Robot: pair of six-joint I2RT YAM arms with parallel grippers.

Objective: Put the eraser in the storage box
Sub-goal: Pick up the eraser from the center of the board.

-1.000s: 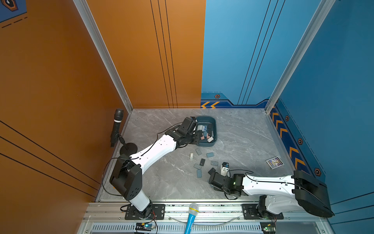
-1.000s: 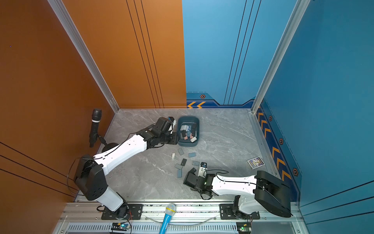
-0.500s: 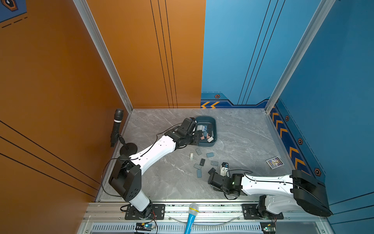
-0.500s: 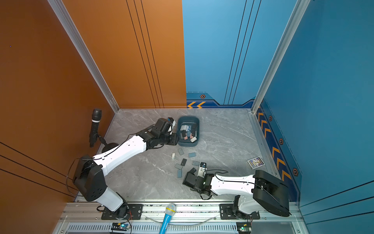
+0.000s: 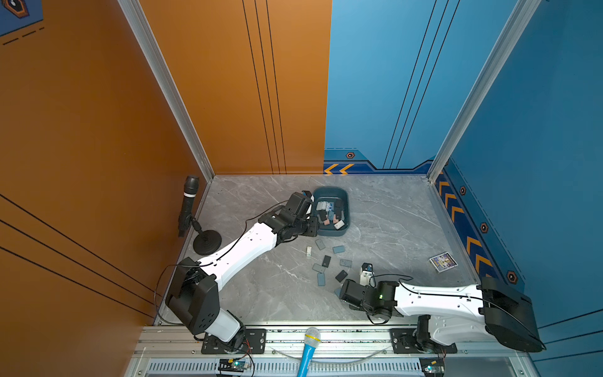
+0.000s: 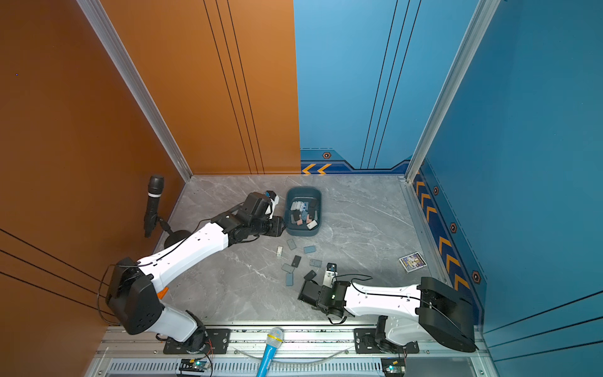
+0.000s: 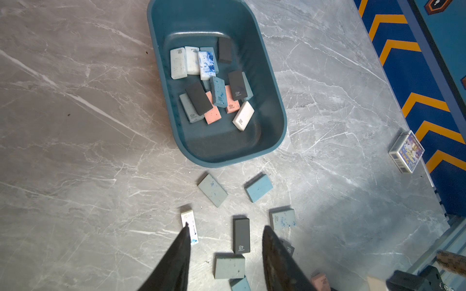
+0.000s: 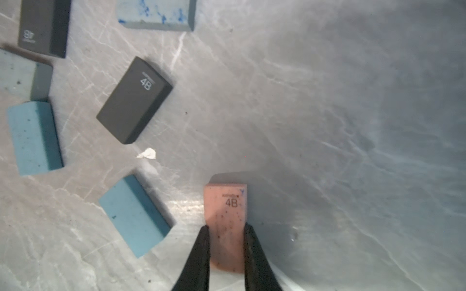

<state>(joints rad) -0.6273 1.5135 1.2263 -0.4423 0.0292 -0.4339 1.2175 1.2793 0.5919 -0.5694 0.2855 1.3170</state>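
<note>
The storage box (image 5: 329, 190) (image 6: 303, 189) (image 7: 191, 20) is a dark teal tub at the back middle with several erasers inside. More erasers (image 5: 326, 261) (image 6: 296, 261) lie loose on the marble in front of it. My right gripper (image 8: 226, 230) is low at the near edge of that scatter. It is shut on a pink eraser (image 8: 225, 206) marked 4B that rests on the table. My left gripper (image 7: 227, 226) (image 5: 312, 227) hovers beside the box's near left corner. It is open and empty, with a black eraser (image 7: 241, 235) on the table below the gap.
A small printed card box (image 5: 442, 261) (image 6: 412, 261) (image 7: 406, 152) lies near the right wall. A black microphone on a stand (image 5: 189, 205) is at the left wall. A blue microphone (image 5: 306, 352) lies on the front rail. Blue and black erasers (image 8: 135, 216) lie close to the pink one.
My right gripper has closed its jaws onto the pink eraser, and the arm has edged slightly right. The left arm has moved slightly left, away from the box.
</note>
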